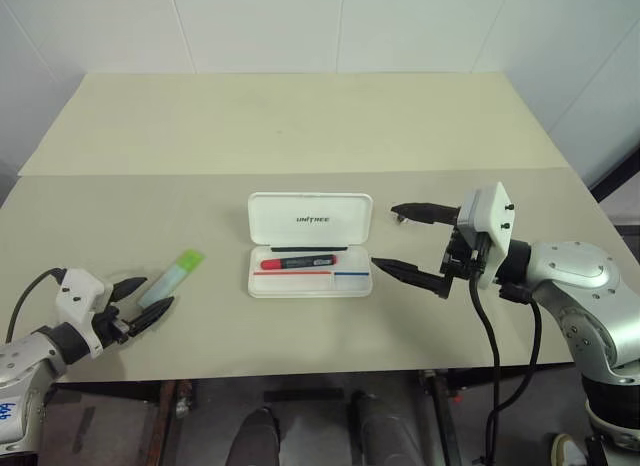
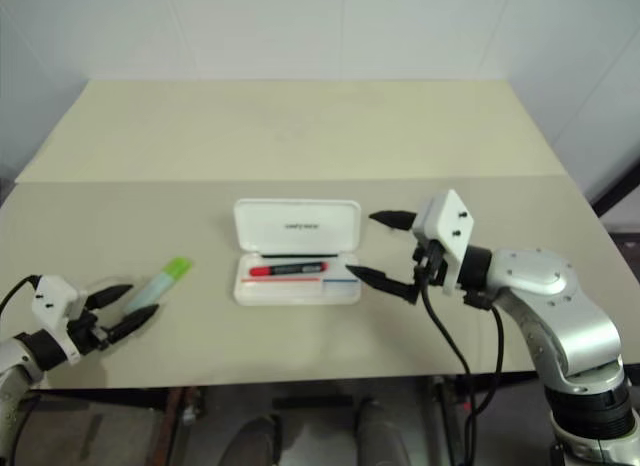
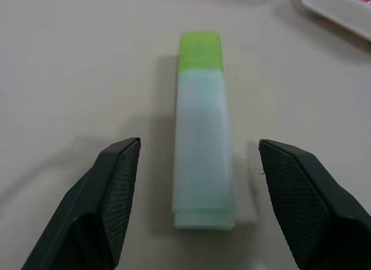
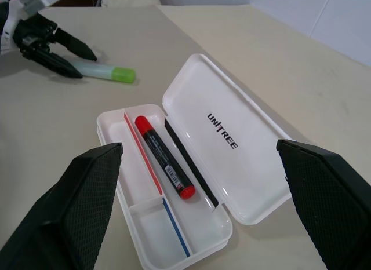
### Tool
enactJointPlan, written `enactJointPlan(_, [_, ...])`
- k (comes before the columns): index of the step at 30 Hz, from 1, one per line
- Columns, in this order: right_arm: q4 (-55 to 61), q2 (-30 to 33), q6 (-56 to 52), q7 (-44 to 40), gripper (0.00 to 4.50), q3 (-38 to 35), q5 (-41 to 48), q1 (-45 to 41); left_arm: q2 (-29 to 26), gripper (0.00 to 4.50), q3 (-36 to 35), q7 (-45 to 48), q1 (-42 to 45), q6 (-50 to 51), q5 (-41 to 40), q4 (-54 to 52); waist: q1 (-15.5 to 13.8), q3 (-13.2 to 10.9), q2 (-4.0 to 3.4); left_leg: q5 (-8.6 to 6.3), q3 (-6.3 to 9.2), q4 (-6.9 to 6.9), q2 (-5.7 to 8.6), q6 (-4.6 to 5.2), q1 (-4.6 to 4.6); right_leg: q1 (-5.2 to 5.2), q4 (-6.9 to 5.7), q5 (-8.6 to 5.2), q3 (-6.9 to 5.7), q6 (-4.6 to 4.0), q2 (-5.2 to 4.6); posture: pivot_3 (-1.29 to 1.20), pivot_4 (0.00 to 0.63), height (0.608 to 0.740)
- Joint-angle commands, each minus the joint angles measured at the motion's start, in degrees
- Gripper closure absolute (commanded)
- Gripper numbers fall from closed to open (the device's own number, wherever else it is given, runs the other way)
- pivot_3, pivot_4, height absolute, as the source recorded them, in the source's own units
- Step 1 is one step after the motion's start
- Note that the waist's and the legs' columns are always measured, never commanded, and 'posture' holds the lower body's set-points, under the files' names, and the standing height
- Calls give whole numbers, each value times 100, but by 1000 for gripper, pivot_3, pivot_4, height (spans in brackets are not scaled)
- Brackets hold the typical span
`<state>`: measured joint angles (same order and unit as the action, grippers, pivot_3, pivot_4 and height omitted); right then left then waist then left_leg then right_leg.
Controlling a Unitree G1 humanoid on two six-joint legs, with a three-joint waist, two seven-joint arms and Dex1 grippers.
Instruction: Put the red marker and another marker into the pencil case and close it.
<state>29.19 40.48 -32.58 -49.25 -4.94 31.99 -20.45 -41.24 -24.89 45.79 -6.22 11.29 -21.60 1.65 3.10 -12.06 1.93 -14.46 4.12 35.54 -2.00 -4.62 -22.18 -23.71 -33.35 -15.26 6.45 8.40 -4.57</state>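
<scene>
Red marker (image 4: 164, 156) already in pencil case (image 4: 243, 189), lid up – your left tool (image 3: 197, 194) spread astride green marker (image 3: 202, 148) on bench, pre-grasp; right tool (image 1: 408, 240) wide, empty, beside case

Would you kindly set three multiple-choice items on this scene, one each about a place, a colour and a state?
1. Where is the red marker?
A. inside the pencil case
B. on the table beside the case
C. in the right gripper

2. What colour is the cap of the marker on the table?
A. blue
B. bright green
C. black

3. How is the case's lid?
A. shut
B. missing
C. open, leaning back

Answers: 1 A, it lies in the case's tray; 2 B, its far end is bright green; 3 C, the lettered lid leans back behind the tray.
</scene>
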Motion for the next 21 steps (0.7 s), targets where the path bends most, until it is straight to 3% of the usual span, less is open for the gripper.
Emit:
enactJointPlan(1, [311, 52, 30, 86, 0, -122, 112, -46, -21, 1091, 166, -169, 168, 0, 224, 161, -1, 0, 0, 0, 0, 0, 0, 0, 1, 0, -1, 0, 0, 0, 0, 0, 150, 740])
enactJointPlan(3, [338, 56, 32, 98, 0, -133, 130, -29, -4, 1091, 195, -180, 207, 6, 224, 163, -1, 0, -1, 0, 0, 1, 0, 0, 4, 2, -3, 0, 0, 0, 0, 0, 150, 740])
enactJointPlan(6, [357, 50, 44, 128, 0, -152, 135, -12, -2, 1678, 275, -225, 298, 60, 250, 120, -16, 1, 0, 0, 0, 2, 0, 0, 5, 3, -4, 1, -1, 0, 0, 0, 150, 740])
enactJointPlan(11, [367, 40, 81, 160, 0, -153, 116, 13, -4, 3318, 390, -284, 376, 263, 212, -147, -8, 1, 0, 3, 0, 4, 0, 2, 6, 5, -3, 6, 0, -7, 0, 0, 150, 740])
enactJointPlan(12, [367, 34, 87, 167, 0, -152, 117, 15, -2, 3476, 404, -287, 376, 320, 196, -208, -7, 1, 0, 3, 0, 4, 0, 2, 6, 5, -3, 6, 0, -7, 0, 0, 150, 740])
enactJointPlan(16, [356, 28, 117, 168, 0, -142, 104, 35, 31, 3465, 445, -348, 373, 481, 136, -513, -15, 1, 0, 3, 0, 2, 0, 2, 3, 4, 1, 6, 0, -8, 0, 0, 150, 740])
enactJointPlan(21, [317, 89, 160, 91, 0, -113, 45, 110, 279, 3465, 338, -24, 564, 464, -569, -1184, -28, 1, 1, 1, 0, 2, 0, 1, -3, 3, 5, 6, -1, -7, -1, 0, 150, 740])
